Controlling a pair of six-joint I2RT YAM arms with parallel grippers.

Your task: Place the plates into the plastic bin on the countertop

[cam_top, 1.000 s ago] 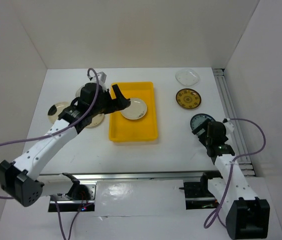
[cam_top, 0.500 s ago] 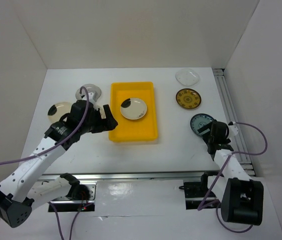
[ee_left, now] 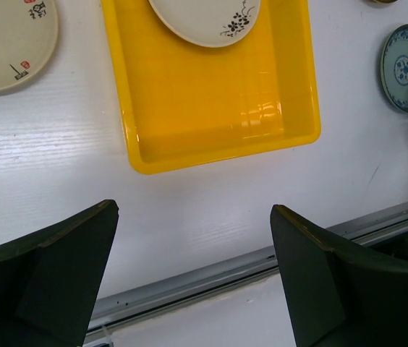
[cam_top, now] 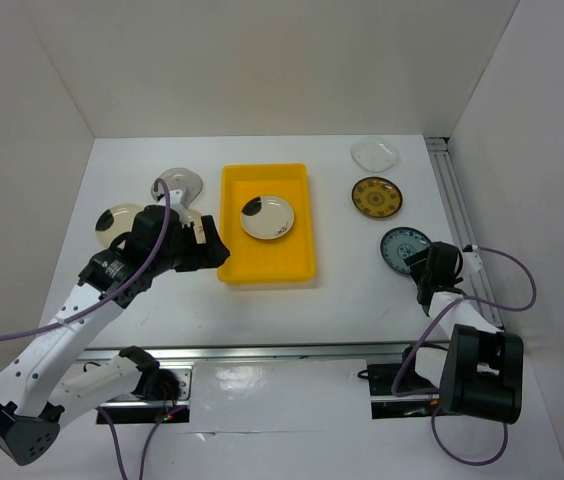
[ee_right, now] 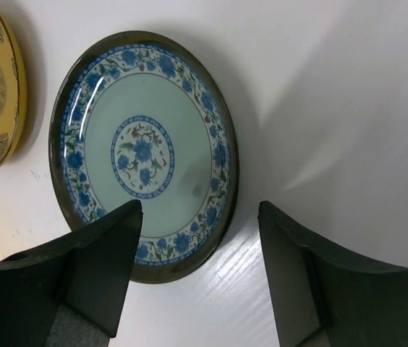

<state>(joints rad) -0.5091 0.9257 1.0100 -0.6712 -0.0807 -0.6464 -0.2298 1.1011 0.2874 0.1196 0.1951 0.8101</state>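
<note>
The yellow plastic bin (cam_top: 267, 275) sits mid-countertop (cam_top: 332, 300) with one cream plate (cam_top: 267, 216) inside it. My left gripper (cam_top: 210, 246) hangs open just left of the bin's near corner; in the left wrist view it (ee_left: 193, 210) is empty above the white surface in front of the bin (ee_left: 218, 108). My right gripper (cam_top: 423, 263) is at the near rim of a blue-patterned plate (ee_right: 146, 152), open (ee_right: 198, 213), one finger (ee_right: 110, 246) over the plate's edge and the other over the countertop. Nothing is held.
On the left lie a grey speckled plate (cam_top: 177, 185) and a cream plate (cam_top: 120, 220); another cream plate (ee_left: 5, 40) lies partly under my left arm. A brown and gold plate (cam_top: 376, 197) and a clear plate (cam_top: 374, 153) lie back right. A metal rail (cam_top: 457, 200) runs along the right edge.
My left arm drew back out of the bin toward the near left, leaving the cream plate inside. My right gripper slid onto the blue plate's near rim and its jaws narrowed.
</note>
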